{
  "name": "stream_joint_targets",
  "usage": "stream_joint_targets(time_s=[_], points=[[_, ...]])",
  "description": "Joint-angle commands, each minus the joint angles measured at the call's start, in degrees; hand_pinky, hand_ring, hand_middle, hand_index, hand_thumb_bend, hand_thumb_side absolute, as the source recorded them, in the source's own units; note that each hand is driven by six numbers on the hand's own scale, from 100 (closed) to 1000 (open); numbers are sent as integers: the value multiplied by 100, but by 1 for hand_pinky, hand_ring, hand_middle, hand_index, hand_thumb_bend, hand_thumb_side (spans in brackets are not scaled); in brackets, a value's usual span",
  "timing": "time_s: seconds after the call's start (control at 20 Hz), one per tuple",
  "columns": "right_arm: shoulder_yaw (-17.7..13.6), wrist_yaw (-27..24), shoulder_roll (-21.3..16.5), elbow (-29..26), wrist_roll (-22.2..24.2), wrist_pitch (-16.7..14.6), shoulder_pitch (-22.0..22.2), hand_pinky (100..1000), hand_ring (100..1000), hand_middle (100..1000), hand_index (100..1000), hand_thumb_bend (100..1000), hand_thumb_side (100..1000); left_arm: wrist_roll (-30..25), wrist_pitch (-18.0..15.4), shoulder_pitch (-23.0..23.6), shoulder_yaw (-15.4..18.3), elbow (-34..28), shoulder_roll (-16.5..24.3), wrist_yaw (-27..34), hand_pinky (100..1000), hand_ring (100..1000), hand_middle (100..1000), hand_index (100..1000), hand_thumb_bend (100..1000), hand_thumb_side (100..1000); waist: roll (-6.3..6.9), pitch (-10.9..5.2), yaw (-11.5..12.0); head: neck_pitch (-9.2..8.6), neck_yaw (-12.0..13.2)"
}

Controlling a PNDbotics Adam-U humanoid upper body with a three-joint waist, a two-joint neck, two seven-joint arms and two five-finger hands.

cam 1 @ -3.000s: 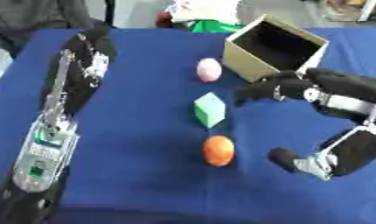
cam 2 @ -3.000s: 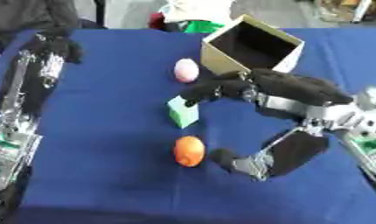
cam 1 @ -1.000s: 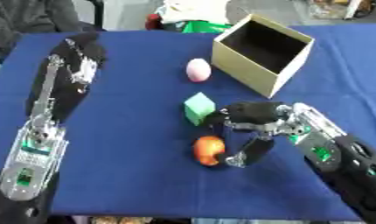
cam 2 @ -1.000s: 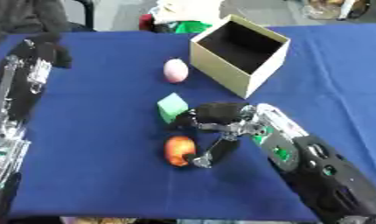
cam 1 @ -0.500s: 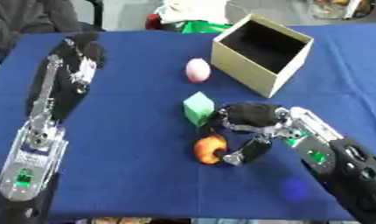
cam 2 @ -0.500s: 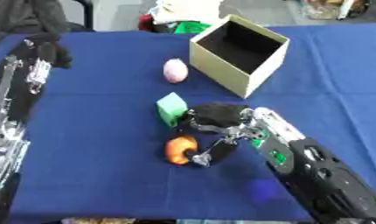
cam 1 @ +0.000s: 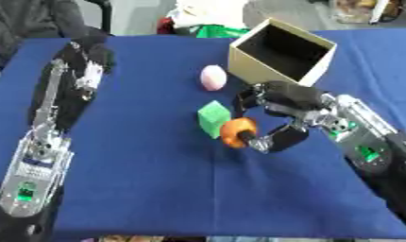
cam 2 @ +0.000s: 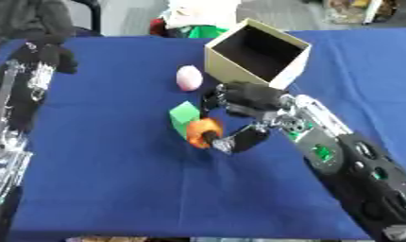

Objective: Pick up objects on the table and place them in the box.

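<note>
1. Orange ball (cam 1: pixel 237 133), left eye view: it sits between the thumb and curled fingers (cam 1: pixel 275 141) of the right hand (cam 1: pixel 285 106), touching the green block (cam 1: pixel 213 118). Half a second ago it lay lower on the blue counter (cam 1: pixel 156 189) with the hand closing round it; now it looks raised and drawn toward the block, so I judge the pick as made and the carry to the box as the step in hand.
2. Same view, arm pose: the right forearm comes in from the lower right, wrist bent, palm arched over the ball, with the thumb reaching under from the near side. The cardboard box (cam 1: pixel 282 54) stands open just beyond the hand. A pink egg-shaped thing (cam 1: pixel 212 77) lies left of the box, untouched.
3. Right eye view: the ball (cam 2: pixel 202 132) shows clasped the same way, right hand (cam 2: pixel 249 100) above it and the box (cam 2: pixel 256 53) near behind. The left hand (cam 2: pixel 47 54) is up at the far left of the counter, its dark fingers curled with nothing in them, idle, as it was three seconds ago.
</note>
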Motion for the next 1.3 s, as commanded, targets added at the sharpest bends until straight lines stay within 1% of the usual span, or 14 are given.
stream_joint_targets(time_s=[0.05,0.25,0.5,0.7,0.85,1.0,1.05,1.2,1.25,1.3], points=[[-351,-134,-317,-100,-114,290,-255,786,795,598,389,100,250,2,-6,-49,17,-106,72,-4,630,622,583,780,237,686,-14,-92,43,-3,-10],[-738,113,-423,369,-339,502,-512,789,794,602,405,100,242,-45,-9,-95,-31,-98,65,5,630,622,583,780,237,686,-25,-67,189,-54,-128],[-1214,635,-450,1169,-707,602,-743,790,796,604,410,100,236,-127,-17,-187,-109,-95,35,35,630,619,583,780,237,687,-23,0,467,-159,-409],[-1507,1028,-452,1800,-1068,657,-868,789,799,607,436,100,239,-165,-19,-238,-138,-98,24,54,629,618,582,780,236,688,-21,60,644,-207,-606],[-1751,1133,-457,2328,-1390,762,-929,784,802,601,444,100,251,-177,-18,-252,-145,-95,19,64,629,618,582,779,236,689,-20,94,732,-218,-684],[-1867,1134,-476,2742,-1567,821,-944,787,807,610,494,100,264,-177,-17,-252,-141,-92,20,70,629,618,582,779,236,690,-24,118,747,-225,-713],[-1876,1151,-477,2831,-1572,814,-941,788,810,617,525,100,268,-176,-18,-256,-140,-93,18,71,629,617,582,779,237,690,-25,126,736,-229,-711],[-1892,1268,-470,3002,-1528,779,-932,790,813,626,558,100,275,-180,-18,-264,-141,-94,11,69,629,617,582,779,236,691,-32,139,715,-238,-707],[-1899,1308,-466,3044,-1513,770,-927,793,816,634,607,100,285,-181,-19,-264,-141,-94,9,69,630,617,582,779,236,691,-34,139,714,-239,-707],[-1900,1350,-463,3072,-1489,755,-921,793,817,636,624,100,286,-182,-20,-262,-140,-94,9,69,630,617,582,779,235,691,-36,139,714,-238,-705]])
